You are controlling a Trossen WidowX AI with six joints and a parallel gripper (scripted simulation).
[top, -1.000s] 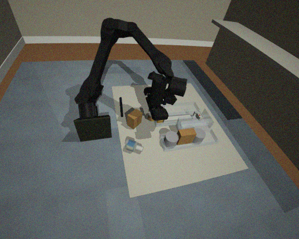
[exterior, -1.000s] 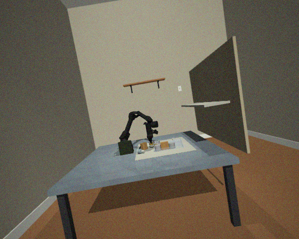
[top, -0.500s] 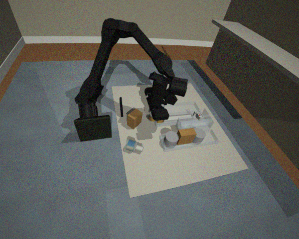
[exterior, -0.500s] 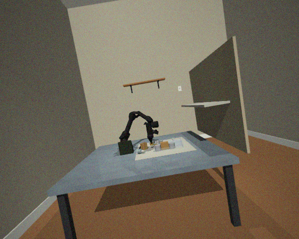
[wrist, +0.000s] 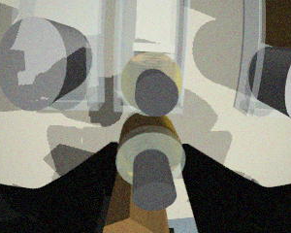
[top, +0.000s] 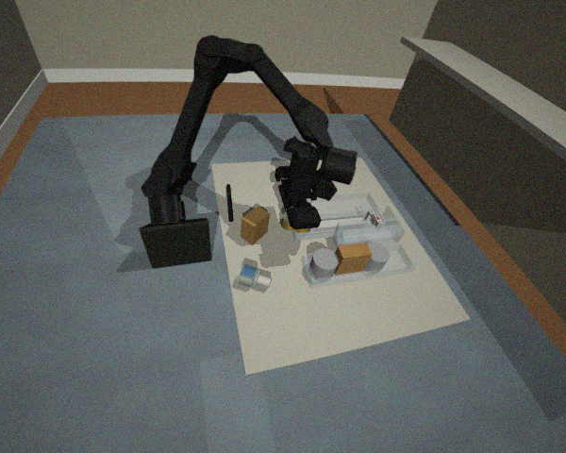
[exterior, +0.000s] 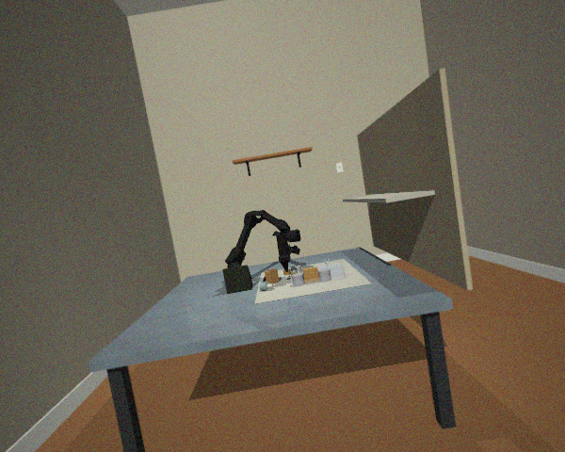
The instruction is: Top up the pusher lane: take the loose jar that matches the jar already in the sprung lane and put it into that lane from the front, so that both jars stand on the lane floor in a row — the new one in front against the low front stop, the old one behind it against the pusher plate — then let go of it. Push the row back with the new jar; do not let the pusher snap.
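Observation:
My gripper (top: 300, 223) (exterior: 285, 268) (wrist: 149, 149) is shut on the loose jar (wrist: 149, 151), which has an amber body, a cream band and a grey lid. It holds the jar at the front end of the clear sprung lane (top: 344, 216) (wrist: 122, 39). A matching jar (wrist: 152, 84) stands just ahead of it inside the lane; in the top view the gripper hides that jar. The pusher plate (top: 374, 218) sits right behind that jar, near the lane's front. I cannot tell whether the two jars touch.
A clear tray (top: 400, 265) beside the lane holds two grey cylinders (top: 324, 263) (top: 378, 257) and a brown box (top: 353, 257). Another brown box (top: 254, 223), a blue-white jar on its side (top: 251, 275) and a black stick (top: 229, 202) lie on the cream mat (top: 322, 331). The arm base (top: 175, 243) stands to the left.

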